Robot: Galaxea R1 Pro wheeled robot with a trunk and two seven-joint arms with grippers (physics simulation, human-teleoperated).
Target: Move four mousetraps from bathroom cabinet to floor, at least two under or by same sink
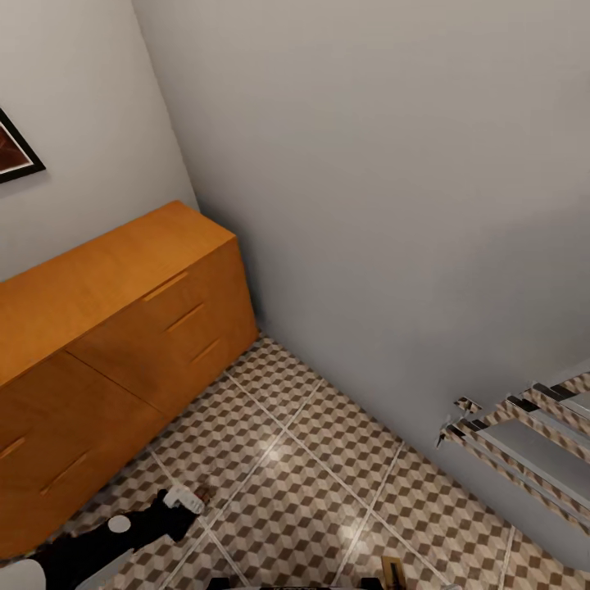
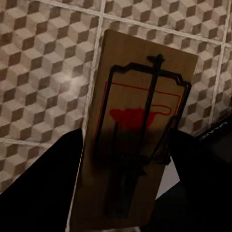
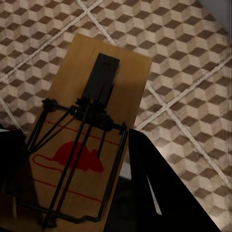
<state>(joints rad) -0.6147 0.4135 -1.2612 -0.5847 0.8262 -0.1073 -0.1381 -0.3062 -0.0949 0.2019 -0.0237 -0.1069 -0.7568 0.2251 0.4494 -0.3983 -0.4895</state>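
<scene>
Covering the room's base is the bathroom floor [image 1: 328, 459], glossy square tiles printed with small brown, beige and white cubes and split by pale grout lines. Along the grey wall stands the cabinet [image 1: 123, 328], a low, smooth orange-brown wooden sideboard with slim bar handles, its fronts shut. In the left wrist view, the left gripper [image 2: 121, 193] has its dark fingers closed on either long side of a mousetrap [image 2: 140, 96], a flat tan board with black wire and a red mark, held above the tiles. In the right wrist view, the right gripper [image 3: 72, 193] likewise clamps a second mousetrap [image 3: 96, 111], whose red mouse print, coiled spring and black bar face the camera. A chrome rack [image 1: 524, 442] reflects the tiles near the right wall.
</scene>
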